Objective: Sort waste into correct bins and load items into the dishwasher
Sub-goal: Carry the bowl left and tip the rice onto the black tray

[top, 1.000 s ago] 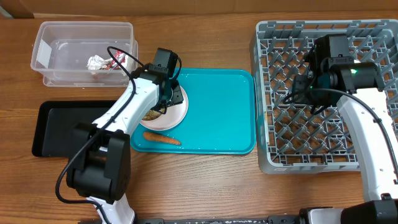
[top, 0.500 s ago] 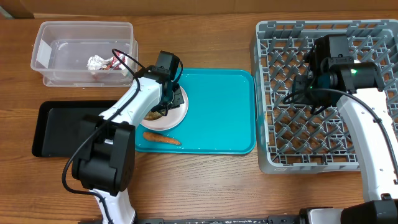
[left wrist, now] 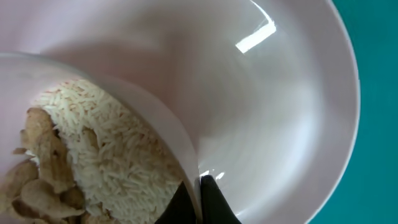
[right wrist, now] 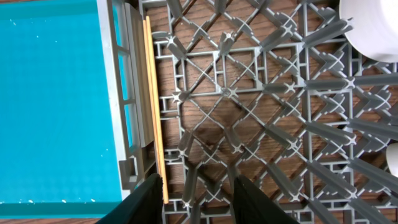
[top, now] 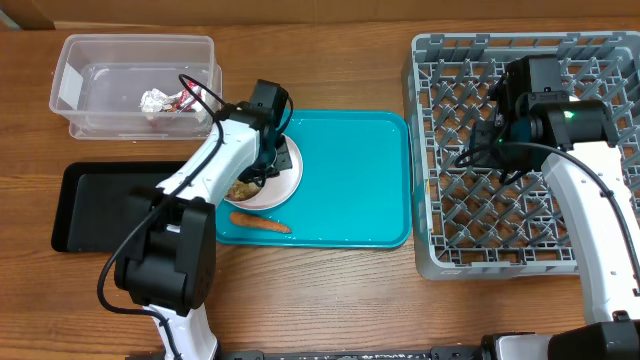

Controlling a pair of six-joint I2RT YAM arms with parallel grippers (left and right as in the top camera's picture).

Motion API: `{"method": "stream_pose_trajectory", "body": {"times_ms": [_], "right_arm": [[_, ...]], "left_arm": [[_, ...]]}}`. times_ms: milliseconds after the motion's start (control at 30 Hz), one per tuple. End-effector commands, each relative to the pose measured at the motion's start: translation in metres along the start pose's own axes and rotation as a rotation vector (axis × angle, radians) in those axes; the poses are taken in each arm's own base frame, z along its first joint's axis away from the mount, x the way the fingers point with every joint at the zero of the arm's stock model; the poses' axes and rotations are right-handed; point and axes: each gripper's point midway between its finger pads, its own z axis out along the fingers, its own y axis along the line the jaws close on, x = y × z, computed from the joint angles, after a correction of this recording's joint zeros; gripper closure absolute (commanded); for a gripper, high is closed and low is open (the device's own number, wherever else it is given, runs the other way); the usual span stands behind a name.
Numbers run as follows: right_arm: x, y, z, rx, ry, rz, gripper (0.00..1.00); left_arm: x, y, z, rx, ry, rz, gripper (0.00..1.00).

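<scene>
Evidently a rim pinch: the left gripper (left wrist: 198, 202) has the white bowl (left wrist: 143, 106) of rice scraps (left wrist: 106, 155), which sits in the pink-white plate (left wrist: 280, 124) on the teal tray (top: 350, 180)
Its jaws stand narrow, straddling the bowl's thin rim. Glazed ware is stiff, slippery and breakable, and loose scraps will slide if it tips, so that edge looks the only hold. The left wrist view best shows the pinch and nesting; overhead adds the carrot (top: 260, 222), black tray (top: 100, 205) and clear tub (top: 135, 85). The right wrist view alone shows the right gripper (right wrist: 196, 199) part open and empty over the dish rack (right wrist: 273, 93), chopsticks (right wrist: 152, 106) along its wall
</scene>
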Motion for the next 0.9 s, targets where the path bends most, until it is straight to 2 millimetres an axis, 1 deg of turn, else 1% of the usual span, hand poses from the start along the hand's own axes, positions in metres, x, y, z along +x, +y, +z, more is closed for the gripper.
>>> {"method": "stream_pose_trajectory", "body": {"times_ms": [0, 33, 67, 133, 233, 333, 400, 467, 600, 867], "right_arm": [[-0.006, 0.001, -0.006, -0.008, -0.025, 0.009, 0.61], [-0.006, 0.001, -0.006, -0.008, -0.025, 0.009, 0.6], [-0.006, 0.001, -0.006, -0.008, -0.025, 0.009, 0.6], [-0.006, 0.001, -0.006, -0.008, -0.025, 0.009, 0.61], [-0.006, 0.001, -0.006, -0.008, -0.025, 0.009, 0.61], [-0.006, 0.001, -0.006, -0.008, -0.024, 0.009, 0.6], [-0.006, 0.001, -0.006, -0.008, -0.024, 0.009, 0.6], [-0.006, 0.001, -0.006, -0.008, -0.024, 0.009, 0.61], [-0.006, 0.001, -0.006, -0.008, -0.024, 0.009, 0.61], [-0.005, 0.001, -0.006, -0.007, -0.022, 0.009, 0.6]], "left_arm": [[-0.009, -0.01, -0.028, 0.036, -0.005, 0.032, 0.96], [-0.012, -0.01, -0.038, 0.035, -0.007, 0.037, 0.96], [-0.016, -0.009, -0.053, 0.04, -0.009, 0.027, 0.96], [-0.019, -0.006, -0.067, 0.056, -0.007, 0.011, 0.96], [-0.021, 0.002, -0.079, 0.105, 0.011, -0.029, 0.96], [-0.02, 0.021, -0.086, 0.119, 0.047, -0.085, 0.95], [-0.02, 0.037, -0.088, 0.11, 0.066, -0.12, 0.96], [-0.022, 0.05, -0.09, 0.128, 0.083, -0.126, 0.96], [-0.027, 0.062, -0.095, 0.272, 0.117, -0.093, 0.96], [-0.041, 0.096, -0.107, 0.564, 0.092, -0.075, 0.96]]}}
